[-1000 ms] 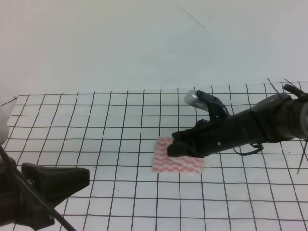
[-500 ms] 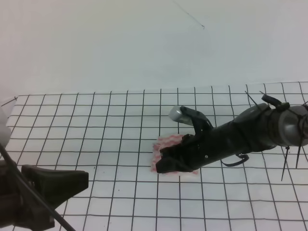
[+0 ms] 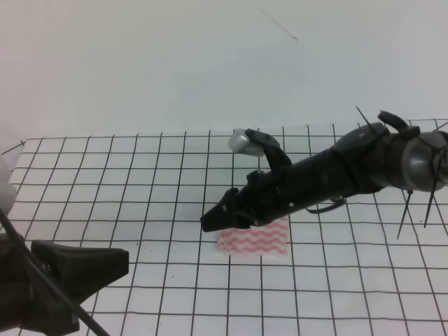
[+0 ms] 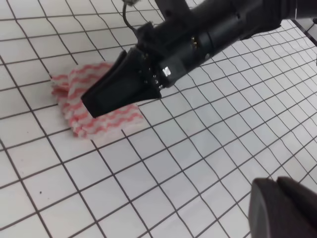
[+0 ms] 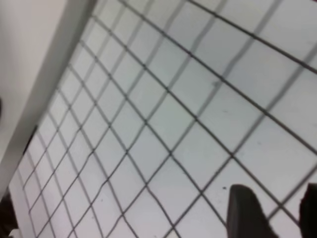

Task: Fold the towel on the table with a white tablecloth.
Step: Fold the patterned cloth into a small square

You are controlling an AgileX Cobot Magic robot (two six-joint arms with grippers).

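the towel (image 3: pixel 253 239) lies flat on the table with a white tablecloth (image 3: pixel 105 182), already doubled over, its layered edge showing in the left wrist view. my right gripper (image 3: pixel 213 220) hangs above its left edge, jaws seemingly apart and empty, though the view is blurred. next i judge whether another fold is needed. my left gripper (image 3: pixel 84 262) waits well apart; i cannot tell its state.

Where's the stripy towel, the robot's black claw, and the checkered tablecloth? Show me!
towel (image 3: pixel 255 241): exterior high view, on its striped top surface, near the front edge.
right gripper (image 4: pixel 94 101): left wrist view, at the tip of its dark fingers.
tablecloth (image 3: pixel 105 182): exterior high view, on a bare gridded patch left of the towel.
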